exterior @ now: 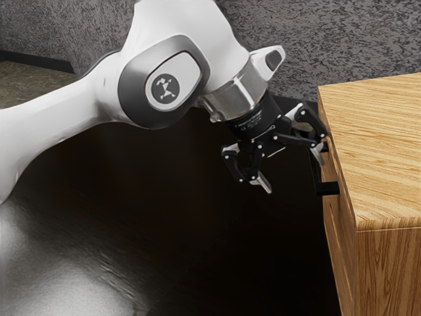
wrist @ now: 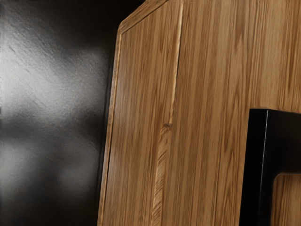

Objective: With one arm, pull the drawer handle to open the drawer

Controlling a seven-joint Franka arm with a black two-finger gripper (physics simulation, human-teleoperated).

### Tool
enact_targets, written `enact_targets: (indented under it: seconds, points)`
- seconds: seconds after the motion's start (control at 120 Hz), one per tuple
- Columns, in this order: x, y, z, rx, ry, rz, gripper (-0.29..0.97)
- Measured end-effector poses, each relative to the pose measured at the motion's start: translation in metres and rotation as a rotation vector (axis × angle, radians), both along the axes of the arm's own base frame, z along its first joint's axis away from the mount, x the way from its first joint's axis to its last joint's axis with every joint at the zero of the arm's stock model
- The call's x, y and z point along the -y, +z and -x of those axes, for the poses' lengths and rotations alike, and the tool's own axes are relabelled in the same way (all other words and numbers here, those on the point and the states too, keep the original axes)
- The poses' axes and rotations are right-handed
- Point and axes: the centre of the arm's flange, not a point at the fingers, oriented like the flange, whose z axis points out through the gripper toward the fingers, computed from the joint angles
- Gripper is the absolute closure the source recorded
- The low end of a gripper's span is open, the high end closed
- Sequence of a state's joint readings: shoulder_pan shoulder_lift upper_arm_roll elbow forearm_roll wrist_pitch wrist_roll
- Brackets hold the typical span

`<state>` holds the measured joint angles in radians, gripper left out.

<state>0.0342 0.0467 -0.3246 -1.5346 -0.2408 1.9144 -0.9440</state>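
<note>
A wooden cabinet (exterior: 381, 151) stands at the exterior view's right. Its drawer front (exterior: 334, 220) faces the arm and carries a black bar handle (exterior: 327, 187). My black gripper (exterior: 293, 170) hovers just in front of that handle, open, fingers spread wide. One fingertip (exterior: 320, 155) is right at the handle's upper part, and whether it touches I cannot tell. The other fingertip (exterior: 264, 184) hangs free over the dark floor. In the wrist view the drawer front (wrist: 141, 141) is close up, with the handle (wrist: 263, 165) at its side.
A dark glossy floor (exterior: 164, 263) spreads below the arm. A rough grey wall (exterior: 342, 39) rises behind the cabinet. The white arm (exterior: 131, 85) comes in from the exterior view's left.
</note>
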Motion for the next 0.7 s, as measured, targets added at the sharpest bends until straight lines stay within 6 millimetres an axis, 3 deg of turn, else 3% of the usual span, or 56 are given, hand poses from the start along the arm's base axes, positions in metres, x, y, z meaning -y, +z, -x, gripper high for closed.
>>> enact_targets:
  seconds: [0.317, 0.7]
  points:
    - [-0.012, -0.012, -0.003, -0.018, 0.019, -0.006, 0.00]
    - [-0.039, -0.006, 0.024, -0.023, 0.039, 0.000, 0.00]
